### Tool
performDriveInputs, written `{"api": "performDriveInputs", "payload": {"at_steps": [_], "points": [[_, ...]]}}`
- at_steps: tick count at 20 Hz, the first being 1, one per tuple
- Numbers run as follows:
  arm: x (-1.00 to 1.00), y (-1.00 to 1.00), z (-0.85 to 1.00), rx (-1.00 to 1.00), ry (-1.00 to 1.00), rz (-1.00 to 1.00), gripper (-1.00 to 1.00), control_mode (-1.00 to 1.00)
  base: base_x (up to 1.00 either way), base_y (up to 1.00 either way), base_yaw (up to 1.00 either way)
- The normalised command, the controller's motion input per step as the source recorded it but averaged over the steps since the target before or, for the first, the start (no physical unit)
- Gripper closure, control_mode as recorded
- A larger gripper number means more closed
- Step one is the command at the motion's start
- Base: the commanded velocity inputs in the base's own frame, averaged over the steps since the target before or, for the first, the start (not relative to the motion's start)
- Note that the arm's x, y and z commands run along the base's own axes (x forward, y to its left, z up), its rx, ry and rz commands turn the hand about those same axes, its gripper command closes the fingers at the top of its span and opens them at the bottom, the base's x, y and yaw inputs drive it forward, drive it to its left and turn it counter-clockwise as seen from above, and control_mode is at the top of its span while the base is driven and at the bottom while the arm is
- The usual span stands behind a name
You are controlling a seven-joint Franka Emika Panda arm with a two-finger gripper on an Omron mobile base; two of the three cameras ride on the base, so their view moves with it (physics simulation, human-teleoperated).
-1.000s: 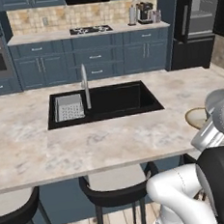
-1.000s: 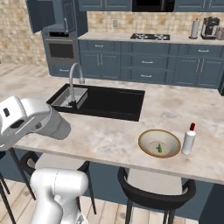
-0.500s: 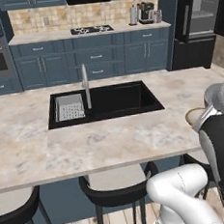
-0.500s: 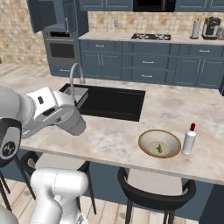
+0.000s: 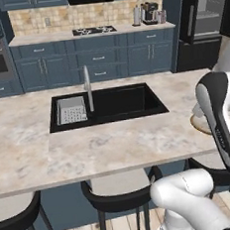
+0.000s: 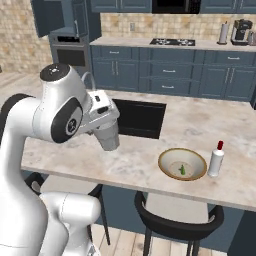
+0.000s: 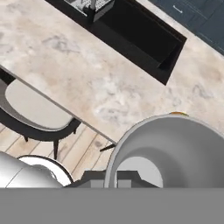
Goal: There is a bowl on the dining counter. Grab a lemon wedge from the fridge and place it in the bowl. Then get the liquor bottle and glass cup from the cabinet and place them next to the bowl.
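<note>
The claw (image 6: 107, 136) is clenched on the glass (image 6: 108, 138), above the table (image 6: 150, 165), at nine o'clock from the bowl (image 6: 182, 164). A careless swing could topple the bottle (image 6: 216, 159).

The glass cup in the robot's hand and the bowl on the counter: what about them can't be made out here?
- Bowl: in the left base view the arm hides most of it.
- Lemon wedge: too small to confirm its shape in the right base view.
- Liquor bottle label: too small.
</note>
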Motion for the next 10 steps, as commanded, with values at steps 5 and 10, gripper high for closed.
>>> {"api": "performDriveInputs", "payload": {"at_steps": [5,10], "points": [[0.75,-0.08,-0.58,0.01,0.13,0.13,1.0,-1.0,0.0,0.0,0.0],[0.65,-0.12,-0.74,0.01,0.14,0.23,1.0,-1.0,0.0,0.0,0.0]]}}
